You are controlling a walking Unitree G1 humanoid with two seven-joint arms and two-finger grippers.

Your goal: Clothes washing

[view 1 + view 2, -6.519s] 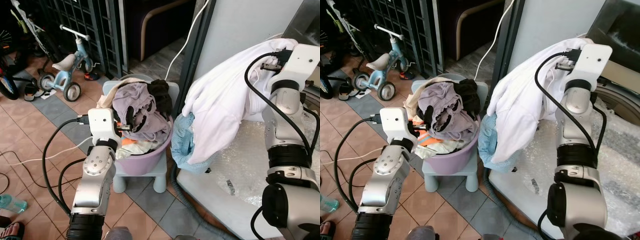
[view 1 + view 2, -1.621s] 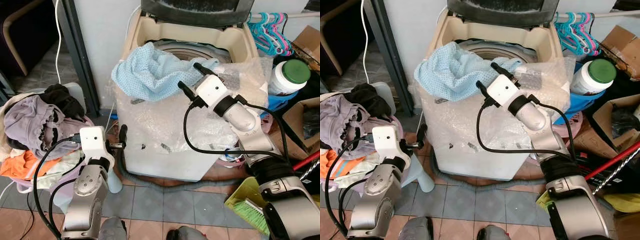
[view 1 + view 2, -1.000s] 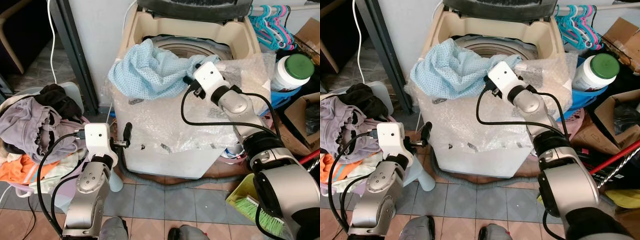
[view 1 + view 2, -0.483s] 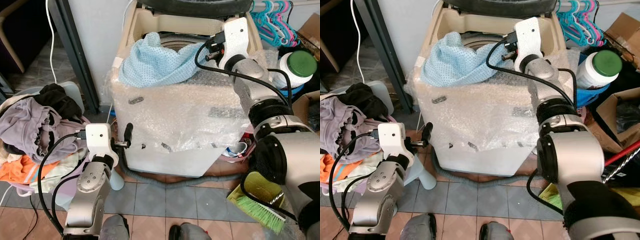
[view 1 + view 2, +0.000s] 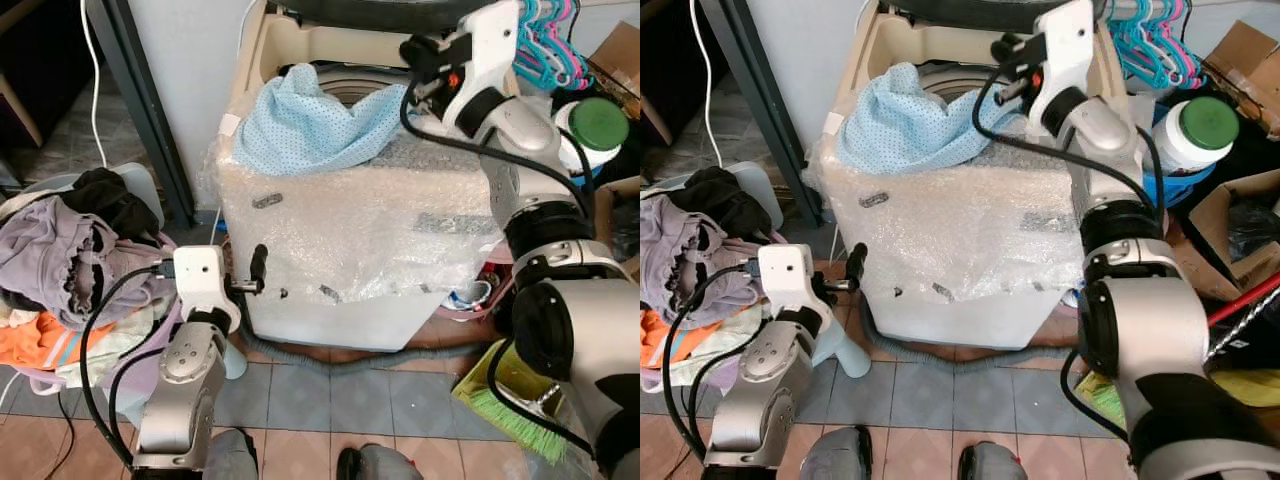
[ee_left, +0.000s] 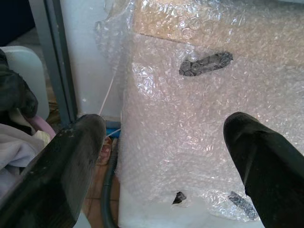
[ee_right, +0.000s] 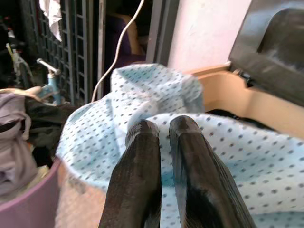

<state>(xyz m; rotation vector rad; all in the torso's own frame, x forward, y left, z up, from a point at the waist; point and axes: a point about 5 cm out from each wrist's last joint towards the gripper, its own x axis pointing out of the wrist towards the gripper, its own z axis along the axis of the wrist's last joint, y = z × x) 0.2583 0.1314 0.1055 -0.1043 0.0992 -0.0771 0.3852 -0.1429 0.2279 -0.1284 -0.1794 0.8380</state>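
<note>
A light blue dotted cloth (image 5: 310, 120) lies draped over the front left rim of the cream top-loading washing machine (image 5: 350, 220), which is wrapped in bubble wrap with its dark lid up. My right gripper (image 5: 418, 52) hovers above the cloth's right edge, over the tub, its fingers (image 7: 142, 156) shut with nothing between them. My left gripper (image 6: 164, 126) is open, low in front of the washer's left corner. A purple basket (image 5: 150, 350) heaped with grey, black and orange clothes (image 5: 60, 260) stands at my left.
Turquoise and pink hangers (image 5: 545, 30) hang behind the washer. A white jar with a green lid (image 5: 590, 125), a cardboard box (image 5: 1240, 60) and a green brush (image 5: 515, 415) crowd the right side. A grey hose (image 5: 300, 355) runs along the washer's base. A dark post (image 5: 140, 110) rises on the left.
My right gripper is still by the cloth's edge at the tub rim. The cloth stays draped on the washer. The left arm holds still.
</note>
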